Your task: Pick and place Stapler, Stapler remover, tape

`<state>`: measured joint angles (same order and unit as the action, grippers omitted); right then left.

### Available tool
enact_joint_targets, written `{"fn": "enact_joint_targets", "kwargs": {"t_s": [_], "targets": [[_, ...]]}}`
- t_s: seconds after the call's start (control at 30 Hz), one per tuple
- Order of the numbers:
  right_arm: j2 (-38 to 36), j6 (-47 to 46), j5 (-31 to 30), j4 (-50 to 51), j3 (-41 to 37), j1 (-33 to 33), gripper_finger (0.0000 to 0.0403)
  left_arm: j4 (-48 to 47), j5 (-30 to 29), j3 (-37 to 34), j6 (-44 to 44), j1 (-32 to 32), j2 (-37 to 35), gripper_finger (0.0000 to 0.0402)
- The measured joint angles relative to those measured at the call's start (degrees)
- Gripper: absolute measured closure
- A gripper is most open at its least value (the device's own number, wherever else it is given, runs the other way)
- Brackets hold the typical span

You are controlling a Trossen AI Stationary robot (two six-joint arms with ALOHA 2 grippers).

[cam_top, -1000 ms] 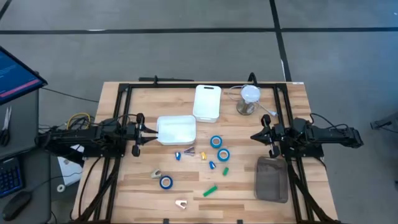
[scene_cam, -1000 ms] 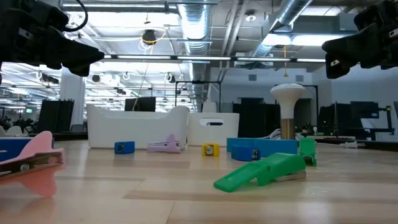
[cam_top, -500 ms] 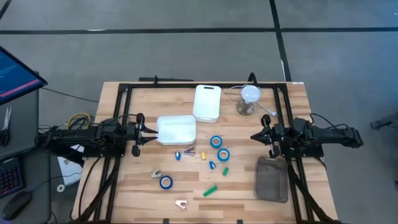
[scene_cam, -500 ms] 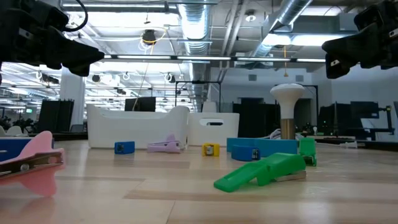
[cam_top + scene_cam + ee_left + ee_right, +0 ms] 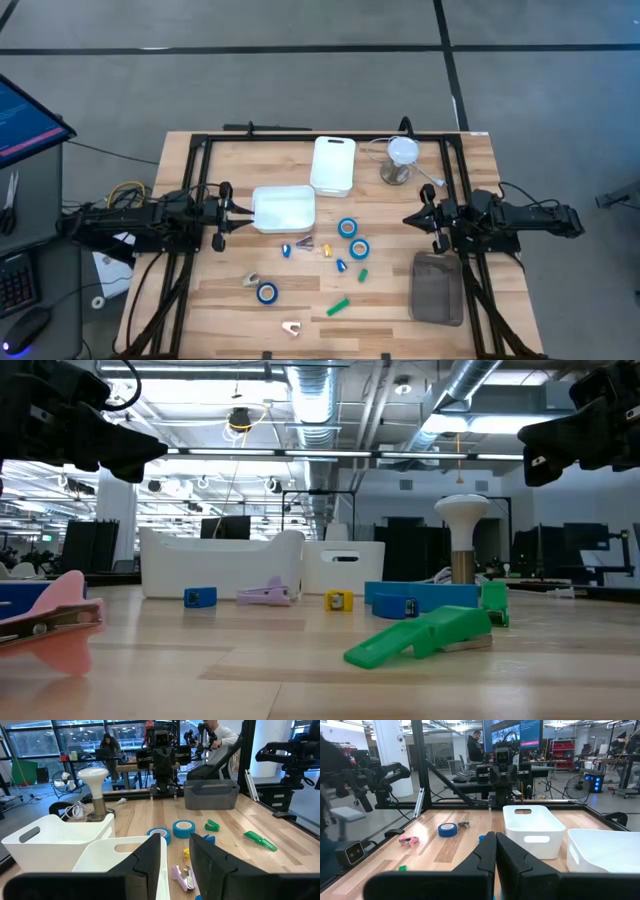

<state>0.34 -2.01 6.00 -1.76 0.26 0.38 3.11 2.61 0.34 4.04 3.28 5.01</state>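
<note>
Both arms hung level above opposite table edges, nothing held.

The left gripper [image 5: 222, 214] sat beside a white tub [image 5: 284, 208], jaws slightly parted; the right gripper [image 5: 424, 218] faced inward, jaws closed and empty. Between them lay open wood table [image 5: 200, 300] with two blue tape rolls [image 5: 347, 228] mid-table, a third [image 5: 266, 292] nearer the front edge, and a green stapler [image 5: 339, 306] by it.

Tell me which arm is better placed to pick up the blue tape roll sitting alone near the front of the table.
Probably the left. The lone bright blue tape roll lies on the left arm's half of the table, nearer the left tool, whose fingers are open. The right tool, fingers shut, sits farther across, beyond the other small items.
</note>
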Motion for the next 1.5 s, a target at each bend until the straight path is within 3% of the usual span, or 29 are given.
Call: {"fn": "enact_joint_targets", "kwargs": {"t_s": [0.77,0.9,1.07,1.5], "targets": [[0.0,0.0,0.0,0.0,0.0,0.0,0.0400,0.0,0.0,0.0,0.0,0.0,0.0,0.0307],[0.0,7.7,0.0,0.0,0.0,-0.2,0.0400,0.0,0.0,0.0,0.0,0.0,0.0,0.0307],[0.0,8.8,-0.1,-1.0,0.0,-0.2,0.0400,0.2,0.0,0.0,0.0,0.0,0.0,0.0307],[0.0,-2.9,-0.2,-1.7,0.0,-0.2,0.0400,1.1,0.0,0.0,0.0,0.0,0.0,0.0307]]}}
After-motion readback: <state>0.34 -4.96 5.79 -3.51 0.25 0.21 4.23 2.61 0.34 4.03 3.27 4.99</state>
